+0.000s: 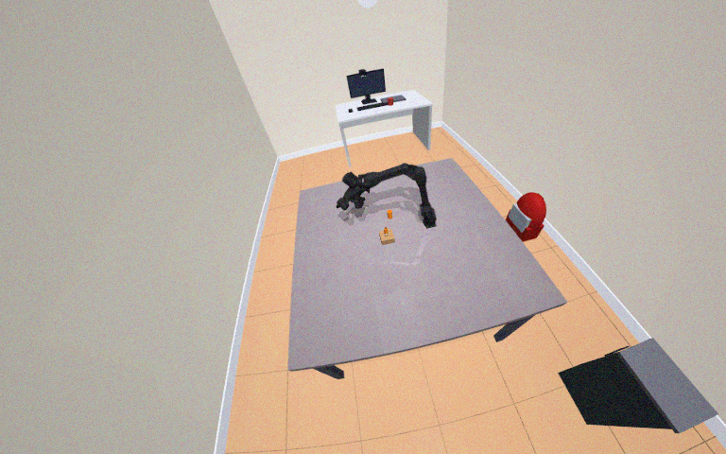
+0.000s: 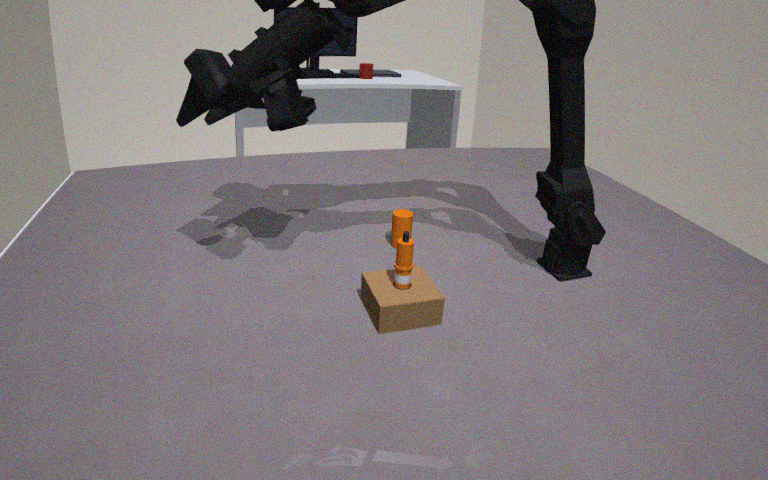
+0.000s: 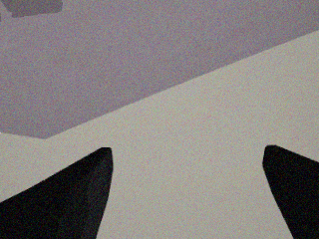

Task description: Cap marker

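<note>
The marker (image 1: pixel 385 231) (image 2: pixel 404 254) stands upright in the wooden holder block (image 1: pixel 388 240) (image 2: pixel 408 315), with its dark tip bare and pointing up. The orange cap (image 1: pixel 389 214) (image 2: pixel 401 221) stands upright on the table behind the block, partly hidden by the marker in the exterior view. My gripper (image 1: pixel 339 205) (image 2: pixel 194 122) (image 3: pixel 188 156) is open and empty. It hangs above the table, to the left of the cap and marker in the top and exterior views, with its fingers slanting down to the left. Neither marker nor cap shows in the wrist view.
The grey table (image 1: pixel 342 310) (image 2: pixel 169 367) (image 3: pixel 125 55) bears the arm's base (image 1: pixel 429 219) (image 2: pixel 566 263), right of the cap and block. A white desk (image 1: pixel 374 115) (image 2: pixel 436 83) with a monitor and a red cup stands behind the table. A red chair-like object (image 1: pixel 529 211) stands on the floor at the right.
</note>
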### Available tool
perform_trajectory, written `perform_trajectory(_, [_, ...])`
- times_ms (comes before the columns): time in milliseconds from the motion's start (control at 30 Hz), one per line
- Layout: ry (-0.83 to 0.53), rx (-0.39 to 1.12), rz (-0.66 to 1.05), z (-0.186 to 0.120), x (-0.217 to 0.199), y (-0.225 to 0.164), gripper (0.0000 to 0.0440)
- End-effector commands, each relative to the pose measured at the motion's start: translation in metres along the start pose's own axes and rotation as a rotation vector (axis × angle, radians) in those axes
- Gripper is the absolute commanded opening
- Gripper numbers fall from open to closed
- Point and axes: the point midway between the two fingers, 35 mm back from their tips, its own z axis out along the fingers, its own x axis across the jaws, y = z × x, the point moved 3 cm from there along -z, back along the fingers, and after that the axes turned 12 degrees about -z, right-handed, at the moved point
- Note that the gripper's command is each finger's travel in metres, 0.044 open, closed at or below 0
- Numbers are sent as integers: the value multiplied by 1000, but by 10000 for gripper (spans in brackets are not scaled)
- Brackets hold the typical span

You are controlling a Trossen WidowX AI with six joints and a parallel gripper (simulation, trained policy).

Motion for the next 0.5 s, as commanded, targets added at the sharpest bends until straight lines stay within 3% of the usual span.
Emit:
perform_trajectory(0, [12, -24, 12, -8, 4, 4, 321])
perform_trajectory(467, [50, -168, 38, -26, 17, 31, 322])
